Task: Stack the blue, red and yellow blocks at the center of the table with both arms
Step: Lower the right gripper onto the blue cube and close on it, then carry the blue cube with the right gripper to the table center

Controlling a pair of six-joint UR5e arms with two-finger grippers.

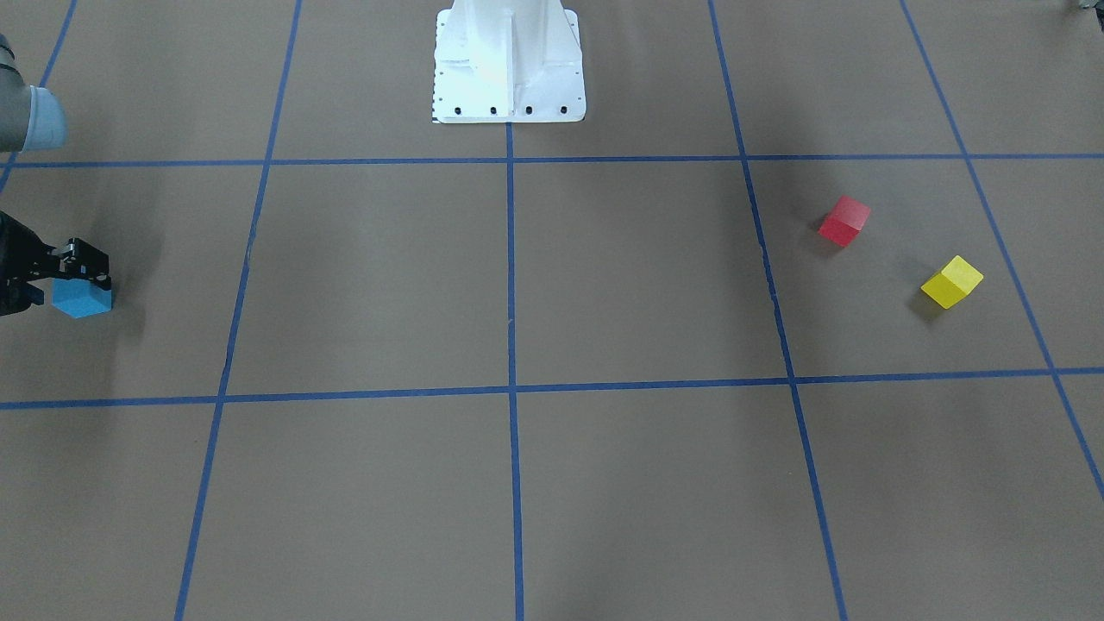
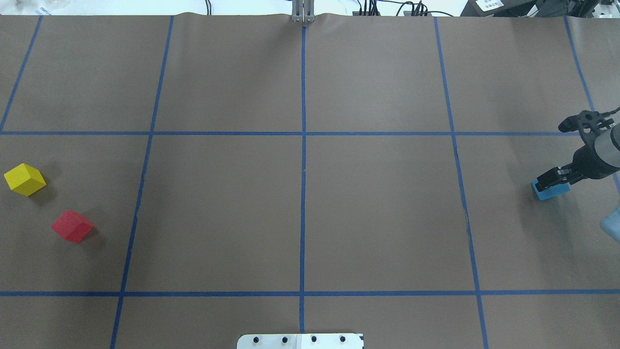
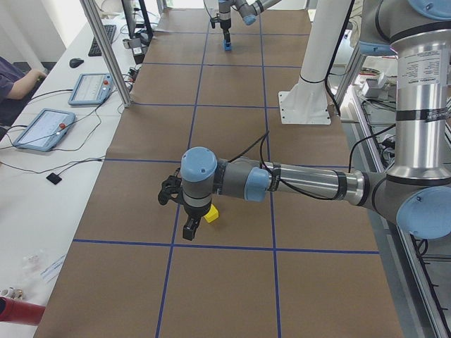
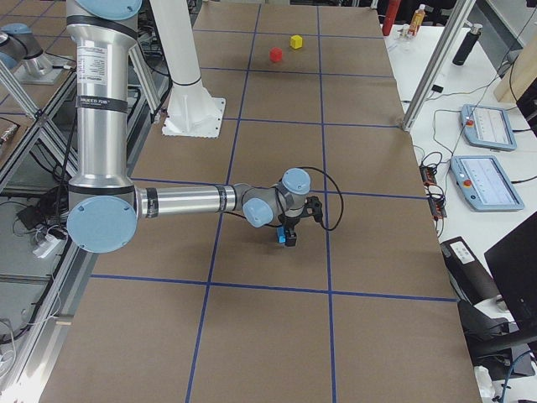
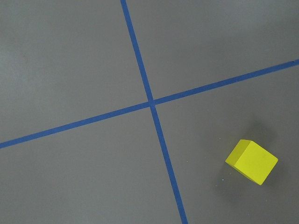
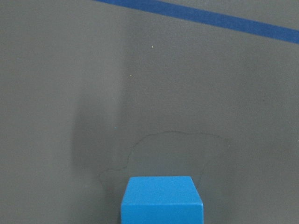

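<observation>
The blue block point(image 1: 82, 300) sits at the table's end on my right side, also in the overhead view point(image 2: 550, 192) and low in the right wrist view point(image 6: 161, 198). My right gripper point(image 1: 84, 274) point(image 2: 553, 180) is down over it, fingers still wide open but starting to close. The red block point(image 1: 843, 221) point(image 2: 72, 226) and the yellow block point(image 1: 951, 282) point(image 2: 24, 179) lie apart at the opposite end. My left gripper point(image 3: 189, 231) shows only in the exterior left view, hanging just beside the yellow block point(image 3: 211, 214); I cannot tell whether it is open. The yellow block point(image 5: 251, 161) also shows in the left wrist view.
The white robot pedestal point(image 1: 509, 60) stands at the table's robot-side edge. Blue tape lines point(image 2: 303, 194) divide the brown table into squares. Tablets point(image 3: 42, 127) and cables lie on a side bench beyond the table's far edge.
</observation>
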